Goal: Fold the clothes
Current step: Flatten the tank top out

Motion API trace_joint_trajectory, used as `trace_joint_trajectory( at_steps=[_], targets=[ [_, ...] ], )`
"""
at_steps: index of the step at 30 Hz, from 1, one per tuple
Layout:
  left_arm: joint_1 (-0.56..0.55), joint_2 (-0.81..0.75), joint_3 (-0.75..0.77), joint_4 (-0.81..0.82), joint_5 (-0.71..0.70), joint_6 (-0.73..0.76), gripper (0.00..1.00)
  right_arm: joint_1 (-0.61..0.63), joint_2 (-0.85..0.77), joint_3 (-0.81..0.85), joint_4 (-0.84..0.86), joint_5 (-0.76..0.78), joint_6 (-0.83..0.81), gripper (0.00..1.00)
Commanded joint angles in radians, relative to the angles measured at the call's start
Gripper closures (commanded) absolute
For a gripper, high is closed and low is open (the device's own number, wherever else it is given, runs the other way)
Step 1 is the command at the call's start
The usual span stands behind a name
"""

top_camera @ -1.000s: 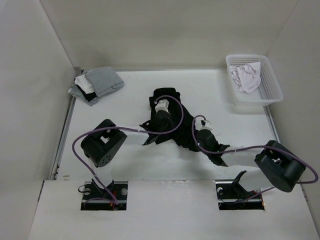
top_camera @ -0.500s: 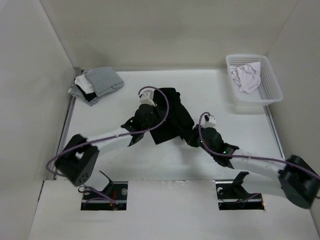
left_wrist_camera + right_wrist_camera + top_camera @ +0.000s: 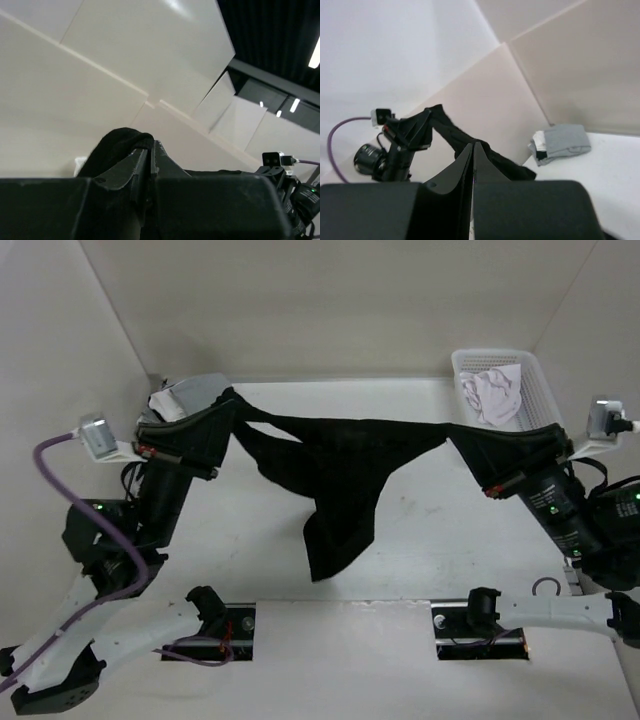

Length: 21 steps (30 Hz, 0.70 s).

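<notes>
The black sleeveless top (image 3: 340,465) hangs in the air above the table, stretched in a line between my two grippers, its body drooping to a point near the front (image 3: 330,550). At the left end my left gripper (image 3: 229,400) is shut on one end of the top; the wrist view shows black cloth (image 3: 120,145) bunched at the closed tips (image 3: 151,145). My right gripper (image 3: 453,433) is shut on the other end, its tips (image 3: 473,146) pressed together with the top (image 3: 495,162) running from them towards the left gripper (image 3: 415,131).
A grey, white and black garment stack (image 3: 185,395) lies at the back left corner, partly behind my left arm, and shows as the stack (image 3: 562,142) in the right wrist view. A white basket (image 3: 545,415) holding a white garment (image 3: 492,392) stands at the back right. Walls enclose three sides.
Both arms have risen from the middle of the table and pulled far apart, lifting the black top and stretching it between them. The right gripper shut on it.
</notes>
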Motion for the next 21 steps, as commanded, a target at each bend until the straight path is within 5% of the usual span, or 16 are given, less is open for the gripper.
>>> trace_joint_trajectory(
  at_steps=[1,6,10,15,17,21],
  targets=[
    [-0.074,-0.009,0.113,-0.006,-0.162,0.164,0.97,0.153,0.090,0.228,-0.012,0.139,-0.241,0.98],
    [-0.090,0.061,0.159,0.034,-0.205,0.238,0.97,0.143,0.167,0.326,-0.001,0.115,-0.284,0.97],
    [-0.024,0.161,0.127,0.093,-0.217,0.288,0.96,-0.075,0.211,0.279,0.016,0.018,-0.222,0.96],
    [0.362,0.485,0.072,0.118,-0.010,0.082,0.95,-0.754,0.464,0.130,0.123,-0.493,0.166,0.97],
    [0.499,0.655,0.099,0.147,0.132,-0.036,0.95,-0.854,0.579,0.130,0.168,-0.575,0.238,0.97],
    [0.585,0.941,0.261,0.138,0.173,-0.072,0.94,-0.950,0.893,0.312,0.168,-0.642,0.295,0.97]
  ],
)
